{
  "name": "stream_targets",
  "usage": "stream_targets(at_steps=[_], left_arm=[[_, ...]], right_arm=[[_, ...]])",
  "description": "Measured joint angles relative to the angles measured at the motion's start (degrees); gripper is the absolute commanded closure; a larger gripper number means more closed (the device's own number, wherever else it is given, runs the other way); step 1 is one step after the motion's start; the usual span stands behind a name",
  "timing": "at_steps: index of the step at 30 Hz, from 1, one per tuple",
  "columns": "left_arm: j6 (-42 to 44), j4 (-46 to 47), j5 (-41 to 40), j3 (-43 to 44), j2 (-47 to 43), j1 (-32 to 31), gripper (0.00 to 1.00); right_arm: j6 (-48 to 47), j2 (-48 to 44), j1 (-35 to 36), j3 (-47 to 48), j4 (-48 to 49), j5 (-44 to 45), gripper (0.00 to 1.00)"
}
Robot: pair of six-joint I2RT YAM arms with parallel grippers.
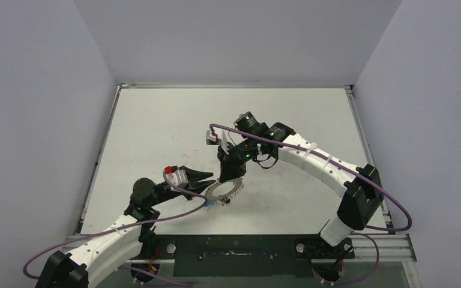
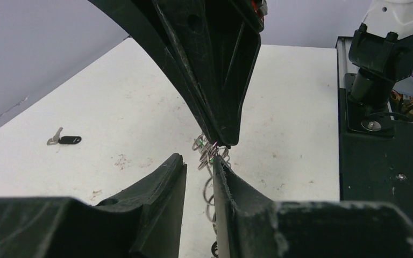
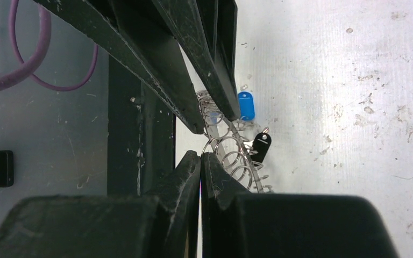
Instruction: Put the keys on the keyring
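At the far left of the left wrist view, a loose key (image 2: 64,140) lies flat on the pale, scuffed surface (image 2: 113,97), well apart from everything else. It has a slim silver blade and a black plastic head. It looks light, thin and likely to skid on the smooth top, so the thicker head seems the best place to pinch it.

Next comes the left gripper (image 2: 198,161). Its fingers stand a little apart and straddle the rim of the keyring (image 3: 235,161), which rests against one finger and is clear of the other, so it does not look clamped.

The keyring is held up well above the surface, between the two grippers. It is stiff silvery wire wound into many small loops around a hollow centre. It should be hard and springy rather than fragile, and the bumpy loops give the fingers purchase, though round wire can roll.

A blue-headed key (image 3: 246,106) and a second black-headed key (image 3: 261,146) lie at the rim. Whether either is threaded on, I cannot tell.

The right gripper (image 3: 200,156) has its fingers nearly closed, tips at the rim. A loop is most likely caught between them.
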Motion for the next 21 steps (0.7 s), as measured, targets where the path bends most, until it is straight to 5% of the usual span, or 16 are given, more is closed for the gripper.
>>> stream_targets(at_steps=[6,21], left_arm=[[0.7,-1.2,-0.5,0.0,-2.6,0.0,0.91],[7.6,-12.6,0.1,0.2,-5.8,-1.5,0.91]], right_arm=[[-1.1,0.0,0.0,0.1,-1.3,-0.7,1.0],[-1.2,0.0,0.0,0.7,-2.5,-1.1,1.0]])
